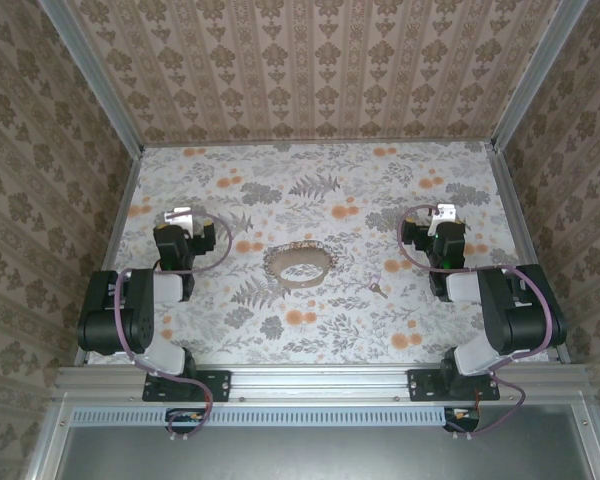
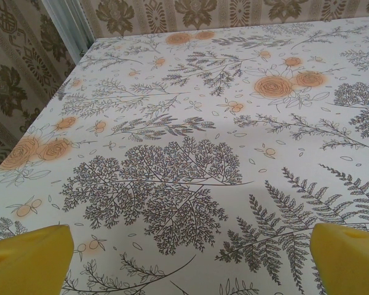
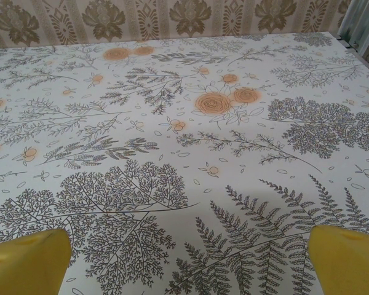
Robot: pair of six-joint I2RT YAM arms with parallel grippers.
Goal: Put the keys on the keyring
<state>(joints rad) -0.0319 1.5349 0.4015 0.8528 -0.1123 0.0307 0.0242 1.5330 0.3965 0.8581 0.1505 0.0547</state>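
Floral table [image 1: 210, 330]: key [image 1: 378, 290] lies right of keyring [image 1: 300, 286], between left hand [image 1: 180, 215] and right hand [image 1: 441, 212], both wide.

- A table [image 1: 220, 330] covered with a white cloth printed with grey ferns, trees and orange roses.
- Beige striped damask wallpaper [image 1: 320, 70] on walls enclosing three sides.
- Slanting aluminium corner posts [image 1: 90, 75] where the walls meet.
- A silver rail [image 1: 320, 380] across the table's near edge, a slotted strip [image 1: 320, 414] just beneath it.

keyring [image 1: 301, 287] ctr of table [image 1: 310, 200] | key [image 1: 378, 290] to its R, nearer edge | not touching
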